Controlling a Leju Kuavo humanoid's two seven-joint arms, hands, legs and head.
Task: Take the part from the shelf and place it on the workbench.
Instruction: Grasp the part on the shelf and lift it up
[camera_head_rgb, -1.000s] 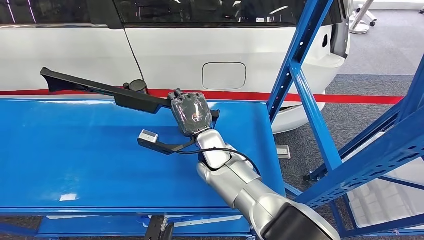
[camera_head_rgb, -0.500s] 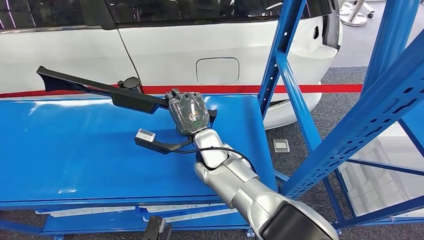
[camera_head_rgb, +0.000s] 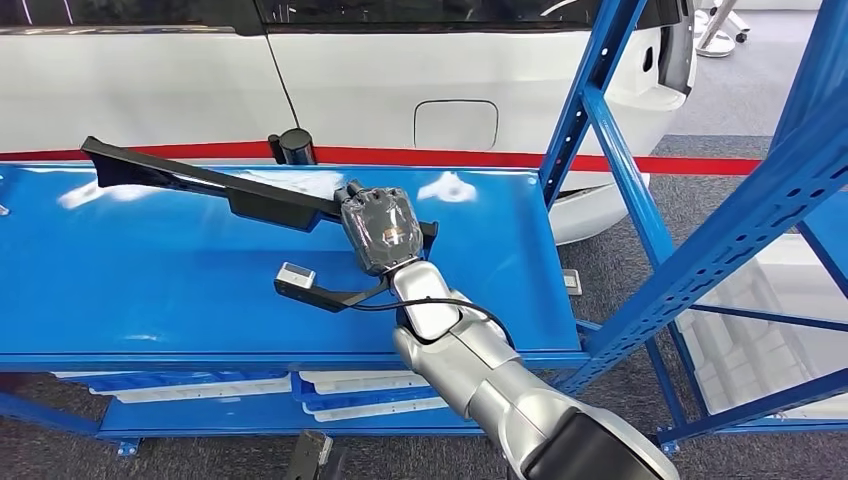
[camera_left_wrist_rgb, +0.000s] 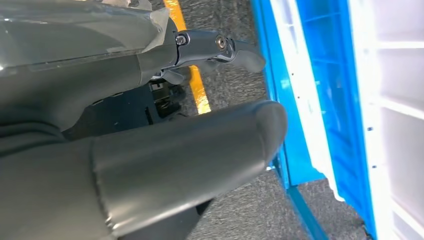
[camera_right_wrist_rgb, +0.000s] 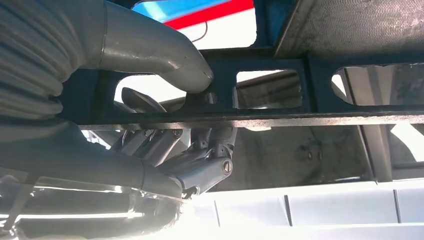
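Right robot hand (camera_head_rgb: 380, 228) grips black part (camera_head_rgb: 200, 184).

I can read no text, label, brand, number or sign in any of my views. The back of the right hand (camera_head_rgb: 380, 228) carries a small glowing mark under its clear cover, too blurred in my head view for me to make out characters.
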